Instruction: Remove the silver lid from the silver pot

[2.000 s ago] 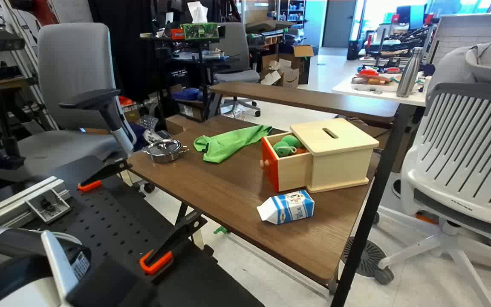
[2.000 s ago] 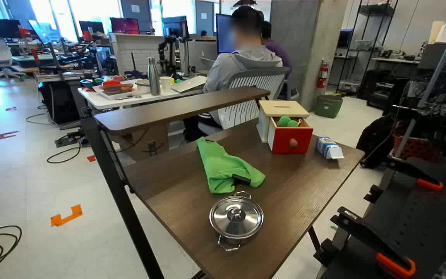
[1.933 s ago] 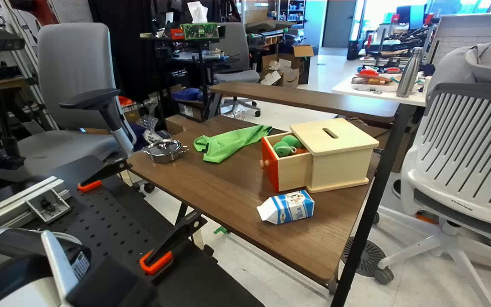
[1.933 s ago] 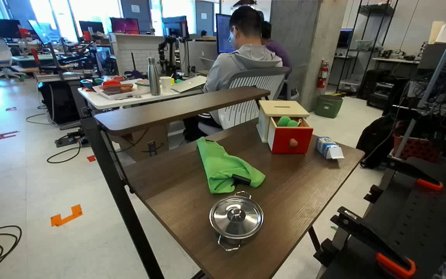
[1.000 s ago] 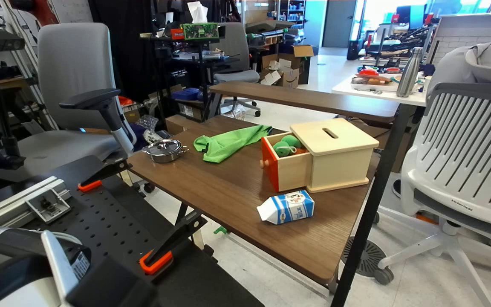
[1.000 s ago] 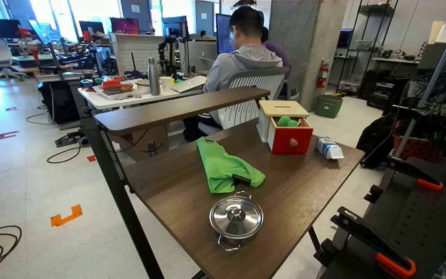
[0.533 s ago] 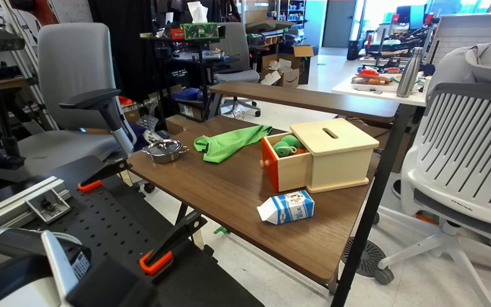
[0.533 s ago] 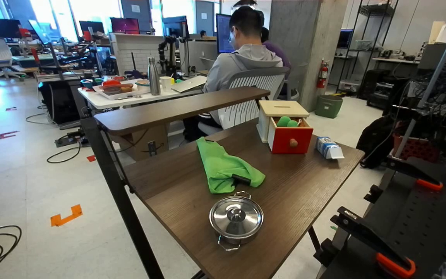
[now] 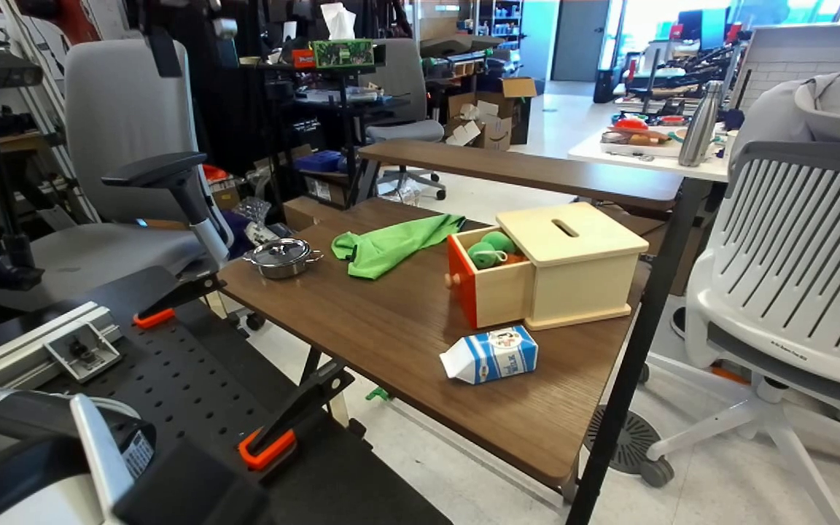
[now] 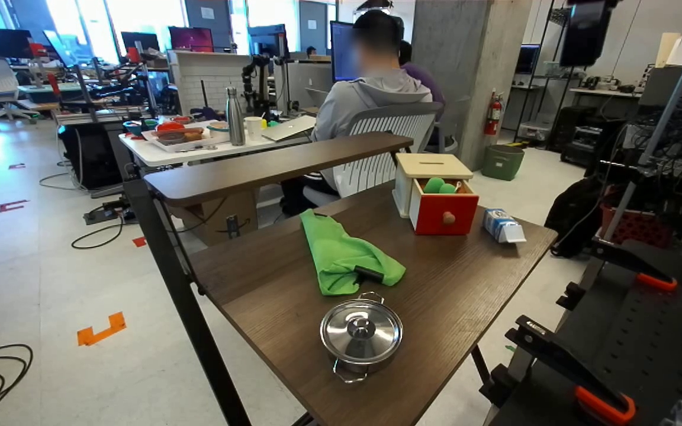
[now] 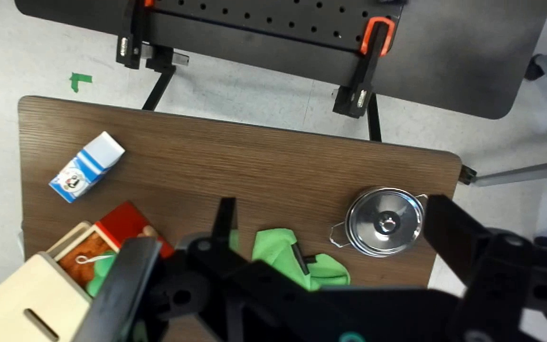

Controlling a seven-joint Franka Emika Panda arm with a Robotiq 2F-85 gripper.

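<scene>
The silver lid sits flat on the silver pot, knob up, at one end of the brown table. In an exterior view the lid and pot stand near the table corner. In the wrist view the lid shows from above, toward the right finger. My gripper is open and empty, its fingers wide apart, high above the table. It shows at the top left of an exterior view. A dark part of the gripper or arm shows at the top right in the remaining view.
A green cloth lies beside the pot. A wooden box with an open red-fronted drawer and a blue-and-white carton stand farther along. A raised shelf runs along one side. Clamps with orange handles sit on the black table.
My gripper has come into view at the top of both exterior views, where it did not show before. The lid, pot, cloth, box and carton have not moved.
</scene>
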